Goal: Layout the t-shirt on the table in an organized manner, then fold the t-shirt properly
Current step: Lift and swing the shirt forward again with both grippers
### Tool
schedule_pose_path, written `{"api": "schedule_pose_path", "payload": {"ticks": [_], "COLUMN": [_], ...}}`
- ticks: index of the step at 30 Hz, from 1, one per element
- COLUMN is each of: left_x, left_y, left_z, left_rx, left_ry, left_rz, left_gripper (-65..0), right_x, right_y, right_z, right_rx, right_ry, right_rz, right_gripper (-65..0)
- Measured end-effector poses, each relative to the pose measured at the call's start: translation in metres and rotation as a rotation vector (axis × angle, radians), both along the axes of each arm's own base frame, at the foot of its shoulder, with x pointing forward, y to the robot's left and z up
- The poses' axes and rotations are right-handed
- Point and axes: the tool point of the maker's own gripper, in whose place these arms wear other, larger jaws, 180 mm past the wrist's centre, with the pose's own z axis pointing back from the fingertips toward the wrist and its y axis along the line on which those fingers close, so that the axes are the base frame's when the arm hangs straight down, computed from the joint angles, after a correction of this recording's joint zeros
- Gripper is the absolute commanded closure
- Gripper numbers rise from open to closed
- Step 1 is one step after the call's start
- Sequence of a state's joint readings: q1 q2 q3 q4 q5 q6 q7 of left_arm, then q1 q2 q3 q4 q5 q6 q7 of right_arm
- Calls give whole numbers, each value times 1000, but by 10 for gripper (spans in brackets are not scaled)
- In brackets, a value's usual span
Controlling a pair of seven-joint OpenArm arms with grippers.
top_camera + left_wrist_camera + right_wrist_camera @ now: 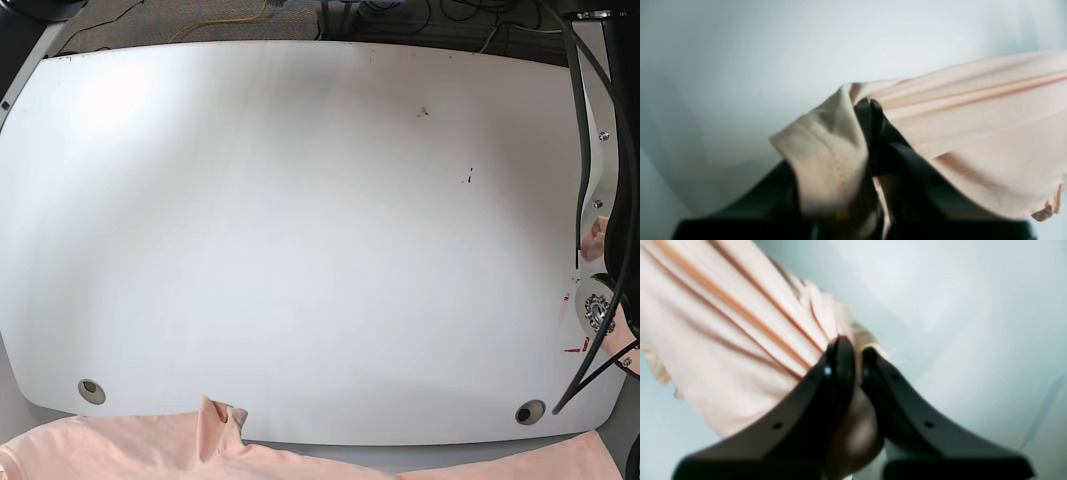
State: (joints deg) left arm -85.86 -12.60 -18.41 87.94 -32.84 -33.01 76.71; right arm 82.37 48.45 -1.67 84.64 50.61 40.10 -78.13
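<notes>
Above the one white counter [300, 220], two claws, left claw [870, 106] and right claw [851, 348], each pinch one peach t-shirt [120, 450]; two grommet holes [91, 390] show.

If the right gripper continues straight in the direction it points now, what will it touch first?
Apart from the t-shirt it is already shut on, the right gripper would probably meet the white table that fills the view beyond its tips. Blur hides how far away that is.
</notes>
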Motion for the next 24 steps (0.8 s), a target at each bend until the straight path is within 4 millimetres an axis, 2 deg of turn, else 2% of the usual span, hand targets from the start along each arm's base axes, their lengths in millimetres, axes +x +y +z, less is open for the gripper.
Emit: {"api": "schedule_pose_path", "payload": {"ticks": [2,6,11,12,14,17,20,24], "left_x": [5,24,40,41,38,34,26,7], "left_y": [-3,-10,-12,-12,-15,-17,-20,-15], "left_z": [-8,-45,-124,-140,-163,-208,-253,-313], "left_rx": [0,4,33,41,48,66,76,48], "left_ry": [25,109,265,292,312,377,451,560], "left_rz": [-4,-14,9,11,10,15,20,16], "left_gripper": [0,0,0,0,0,0,0,0], "right_x": [0,6,4,0,-9,-26,-44,-73], "right_y": [-1,-4,-6,-13,-15,-17,-16,-3], "right_z": [-10,-53,-133,-151,-177,-232,-280,-348], "right_rx": [-1,19,126,156,190,225,266,297], "right_ry": [31,134,274,298,317,415,489,641], "right_rz": [7,26,81,69,67,46,16,1], "right_gripper": [0,0,0,0,0,0,0,0]}}
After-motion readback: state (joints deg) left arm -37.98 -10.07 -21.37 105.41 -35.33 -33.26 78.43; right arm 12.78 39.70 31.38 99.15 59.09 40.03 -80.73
